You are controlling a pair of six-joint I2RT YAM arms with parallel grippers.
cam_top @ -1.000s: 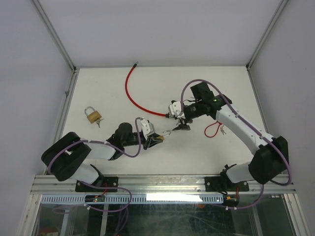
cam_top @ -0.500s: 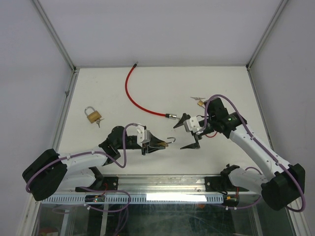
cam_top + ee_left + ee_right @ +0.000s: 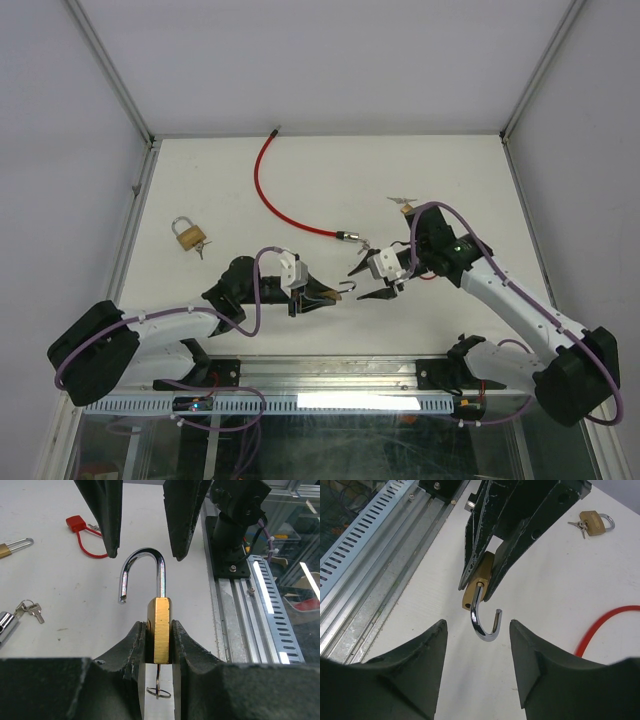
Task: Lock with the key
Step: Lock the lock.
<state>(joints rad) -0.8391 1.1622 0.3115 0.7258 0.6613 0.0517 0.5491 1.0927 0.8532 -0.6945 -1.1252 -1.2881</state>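
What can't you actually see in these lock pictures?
- Left wrist view: the left claw pinches the brass padlock, hiding its keyhole; only a wire ring shows below.
- Right wrist view: that claw covers most of the padlock's body.
- Top view: padlock too small for detail.
- Left wrist view: the left edge cuts a second padlock.

Brass padlocks, three: the open padlock (image 3: 160, 630) at six o'clock, the left padlock (image 3: 186, 233) at nine on the tabletop (image 3: 230, 160), the small padlock (image 3: 407, 209) at two. Key bunches, four: left keys (image 3: 200, 246) at nine, middle keys (image 3: 31, 609) near centre, far keys (image 3: 395, 200) at two, loop keys by the short red loop. Long red cable (image 3: 268, 185), one, at eleven. Short red loop (image 3: 76, 523), one, at four.
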